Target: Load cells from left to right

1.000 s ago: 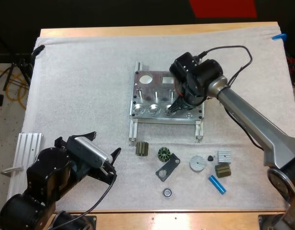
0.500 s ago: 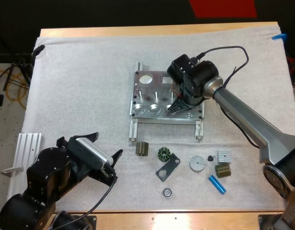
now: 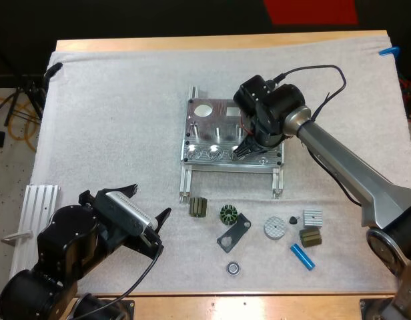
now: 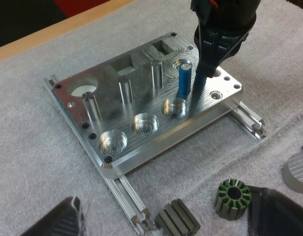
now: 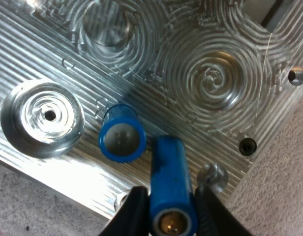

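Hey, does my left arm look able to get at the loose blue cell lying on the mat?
Probably, though not cleanly. The left gripper is open and the blue cell lies uncovered on the mat, but the black bracket and the small bearing sit between them, so it would likely have to go over those.

One metal fixture (image 5: 210, 73), face milled in concentric rings. One round pocket (image 5: 43, 118) with a small centre hole. One standing blue cylinder (image 5: 122, 137), upright in the fixture beside that pocket. One held blue cylinder (image 5: 167, 162), just beside the standing one, pressed from both sides by the right gripper (image 5: 170, 196). One dark screw hole (image 5: 247, 146). White mat (image 5: 284, 167) past the fixture's edge.
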### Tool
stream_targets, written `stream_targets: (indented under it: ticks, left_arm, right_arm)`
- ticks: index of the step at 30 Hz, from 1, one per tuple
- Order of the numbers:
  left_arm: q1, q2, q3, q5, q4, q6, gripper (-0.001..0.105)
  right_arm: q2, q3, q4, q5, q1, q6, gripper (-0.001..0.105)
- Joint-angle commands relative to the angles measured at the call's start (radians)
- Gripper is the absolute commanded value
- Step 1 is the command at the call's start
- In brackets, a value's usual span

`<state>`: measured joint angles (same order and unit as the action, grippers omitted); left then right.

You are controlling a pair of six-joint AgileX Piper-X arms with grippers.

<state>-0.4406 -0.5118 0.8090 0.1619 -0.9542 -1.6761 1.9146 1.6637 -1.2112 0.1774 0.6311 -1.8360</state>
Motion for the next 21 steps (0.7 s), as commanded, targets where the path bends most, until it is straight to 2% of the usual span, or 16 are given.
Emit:
stream_targets:
  ticks: [1, 21]
  left_arm:
    - [0.002, 0.004, 0.003, 0.0, 0.018, -0.001, 0.069]
    - [0.002, 0.004, 0.003, 0.0, 0.014, -0.001, 0.069]
  right_arm:
    - [0.004, 0.009, 0.0, -0.011, -0.004, -0.002, 0.0]
    - [0.06, 0.004, -0.009, 0.008, -0.011, -0.002, 0.0]
